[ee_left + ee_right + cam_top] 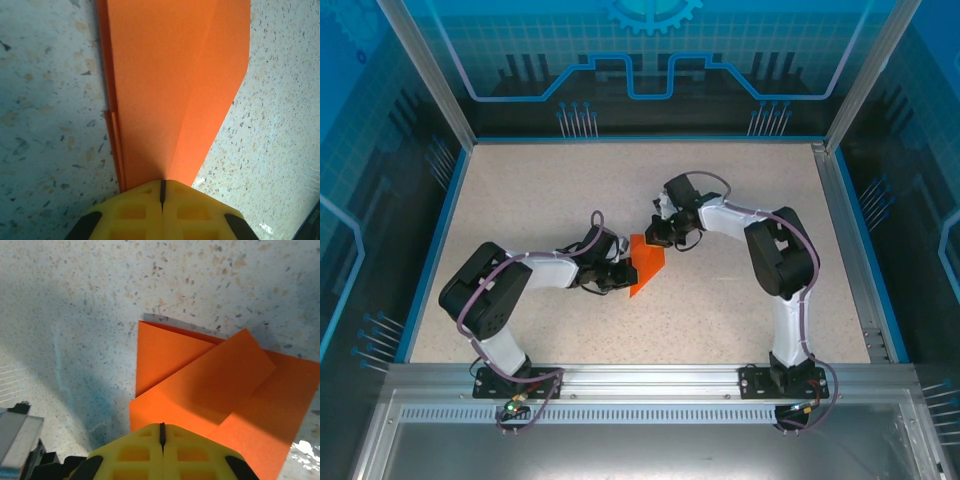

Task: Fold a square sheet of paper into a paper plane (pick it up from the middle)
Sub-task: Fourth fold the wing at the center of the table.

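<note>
The square sheet of paper (645, 264) stretches lengthwise between left claw (162, 190) and right claw (162, 432). Both are closed, tips on it.

bright orange folded paper (644, 262), speckled beige table (540, 200), yellow claw fingers (135, 212)

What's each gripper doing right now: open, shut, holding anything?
Left gripper: shut, tips at the edge of the folded orange paper sheet; a pinch cannot be told.
Right gripper: shut, tips over the same sheet; a pinch cannot be told.
</note>
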